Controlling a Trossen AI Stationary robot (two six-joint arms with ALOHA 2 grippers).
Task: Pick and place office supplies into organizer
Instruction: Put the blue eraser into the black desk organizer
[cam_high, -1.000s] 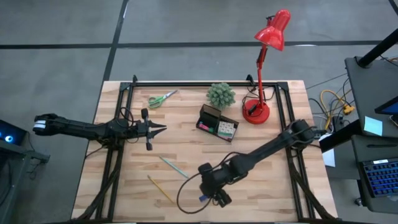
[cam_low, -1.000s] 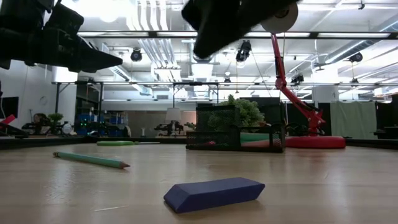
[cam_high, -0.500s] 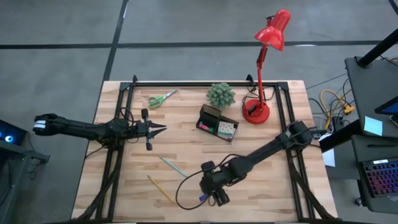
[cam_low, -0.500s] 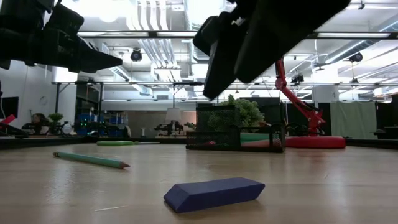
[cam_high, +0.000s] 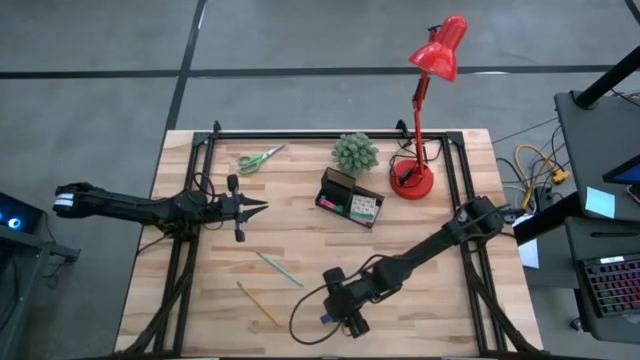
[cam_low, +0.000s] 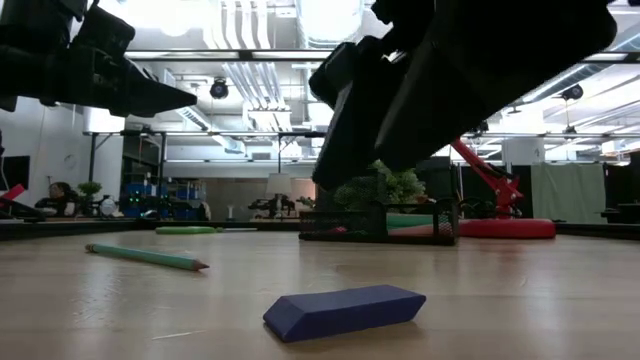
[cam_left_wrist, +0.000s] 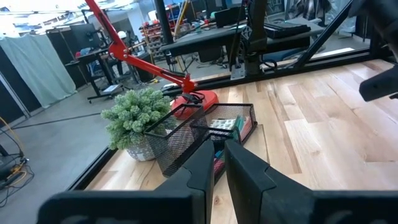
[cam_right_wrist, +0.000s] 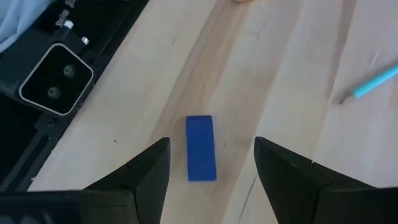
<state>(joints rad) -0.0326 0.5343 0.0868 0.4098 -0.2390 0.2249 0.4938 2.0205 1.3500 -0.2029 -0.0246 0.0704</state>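
A small blue eraser (cam_right_wrist: 201, 148) lies flat on the wooden table near its front edge (cam_high: 324, 320) (cam_low: 345, 310). My right gripper (cam_right_wrist: 211, 144) hangs open just above it, slanting down, one finger on either side and touching nothing. The black mesh organizer (cam_high: 352, 198) stands mid-table with some supplies inside. Green-handled scissors (cam_high: 260, 158) lie at the far left, a teal pen (cam_high: 280, 268) and a yellow pencil (cam_high: 258, 305) in front. My left gripper (cam_high: 262, 206) waits shut and level at the left, empty.
A spiky green potted plant (cam_high: 355, 152) and a red desk lamp (cam_high: 418, 120) stand behind the organizer. Black frame rails run along the table's far, left and right sides. A black camera block (cam_right_wrist: 56, 81) sits at the near edge by the eraser.
My right gripper has come down toward the blue eraser, staying open, and now fills more of the low view. The eraser and the other things have not moved.
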